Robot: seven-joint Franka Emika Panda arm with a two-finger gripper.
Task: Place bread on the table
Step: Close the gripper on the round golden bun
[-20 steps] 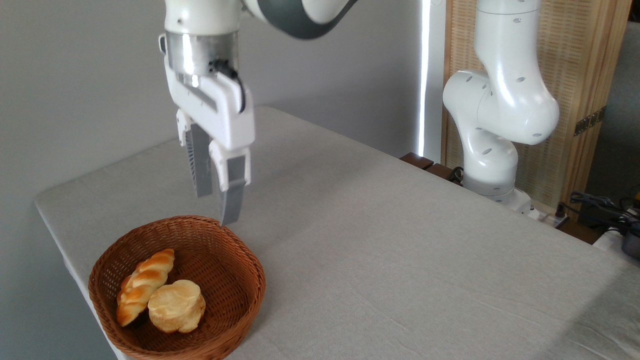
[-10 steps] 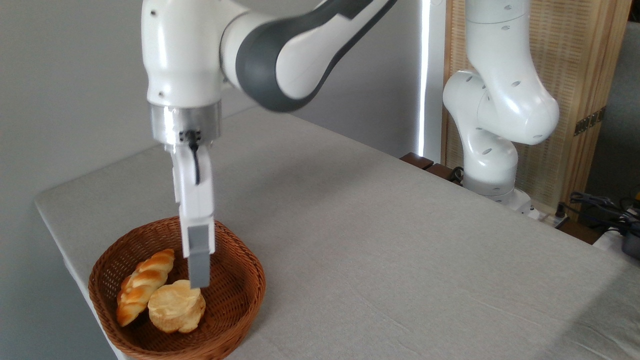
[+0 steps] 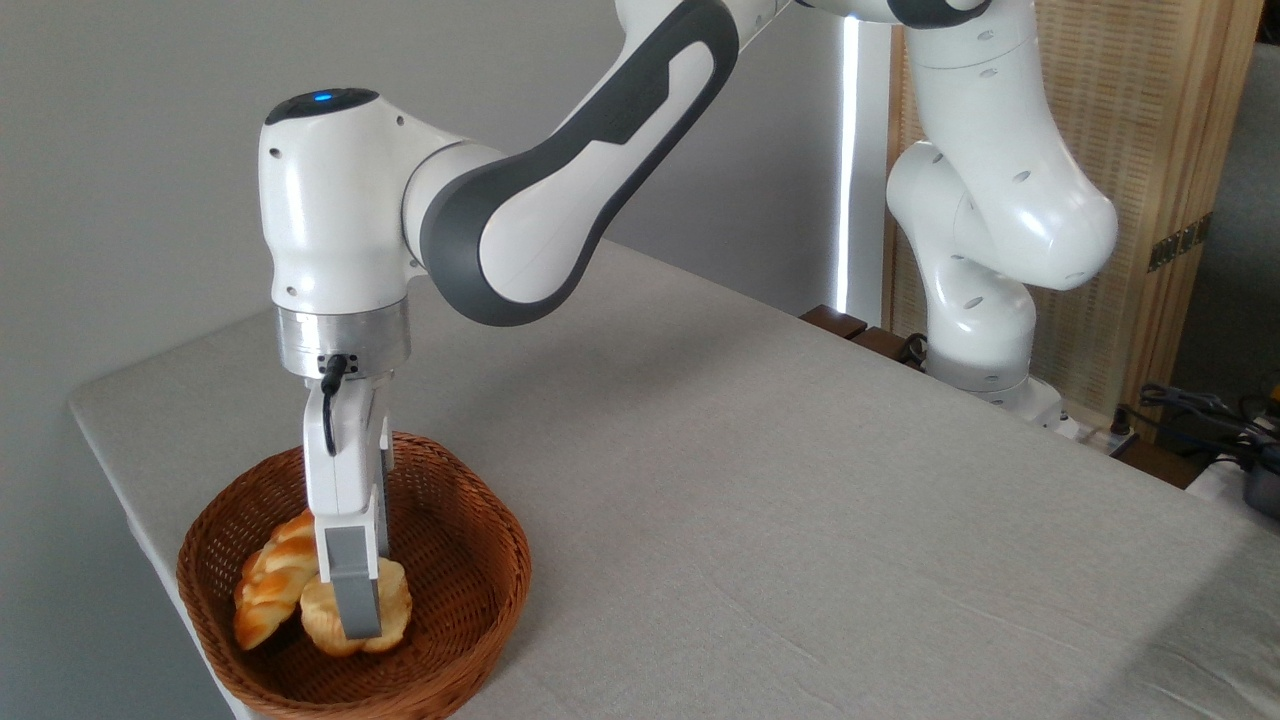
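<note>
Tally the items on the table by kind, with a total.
Small round pale golden bun: 1
Longer braided glossy orange-brown loaf: 1
Round brown wicker basket: 1
Total: 3. Both breads lie in the basket on the light grey-beige cloth table; the end effector reaches down at the bun.

One round brown wicker basket (image 3: 470,560) sits on the one large worktop (image 3: 800,520) covered in plain light grey-beige cloth. Inside the basket lie two pieces of bread: one small round pale golden bun (image 3: 395,612) and, touching it on its left, one longer braided glossy orange-brown loaf (image 3: 268,585). One white and grey robot arm (image 3: 560,190) reaches over the basket, ending in one claw (image 3: 352,610) with a single grey finger (image 3: 350,590) in plain sight.
</note>
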